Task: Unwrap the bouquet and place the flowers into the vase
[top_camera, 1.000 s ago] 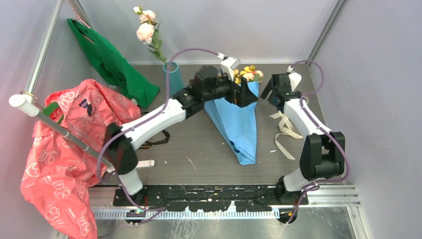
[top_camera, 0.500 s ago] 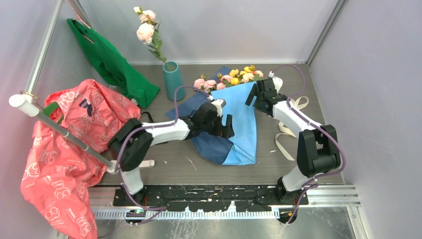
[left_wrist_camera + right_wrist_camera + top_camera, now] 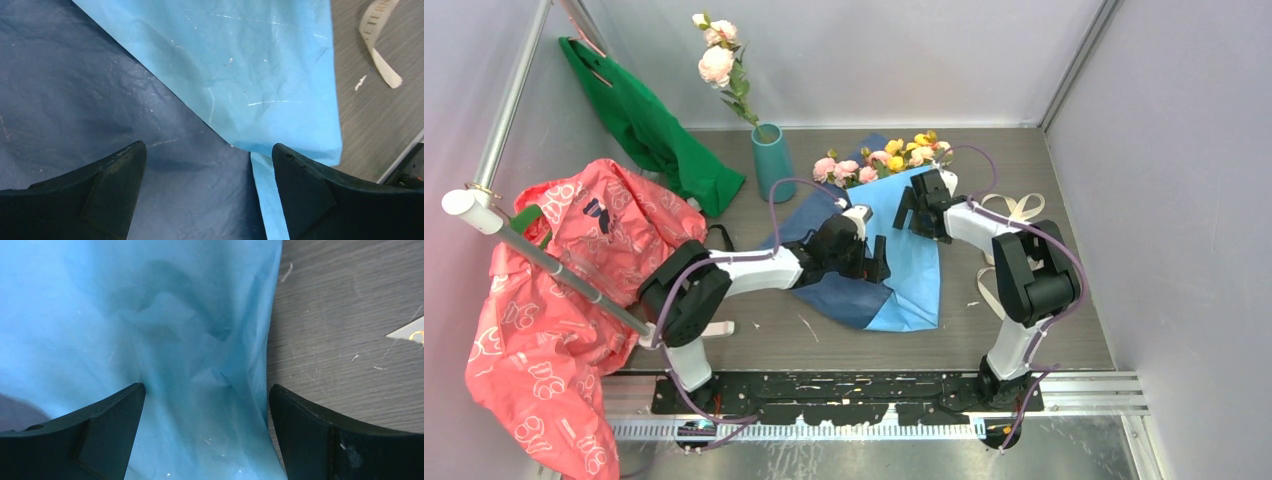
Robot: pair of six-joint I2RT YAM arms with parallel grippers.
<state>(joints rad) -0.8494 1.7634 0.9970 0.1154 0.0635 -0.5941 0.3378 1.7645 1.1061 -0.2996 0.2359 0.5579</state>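
Noted left gripper (image 3: 207, 146) and right gripper (image 3: 206, 387) spread wide, empty, over the bouquet (image 3: 914, 280). Judged its paper (image 3: 240, 75) thin and limp, flowers (image 3: 879, 160) light; recommend pinching stems, not heads.

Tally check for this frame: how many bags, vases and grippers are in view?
Bags: 1, green bag
Vases: 1, vase
Grippers: 2, left gripper and right gripper, both open
Total: 4
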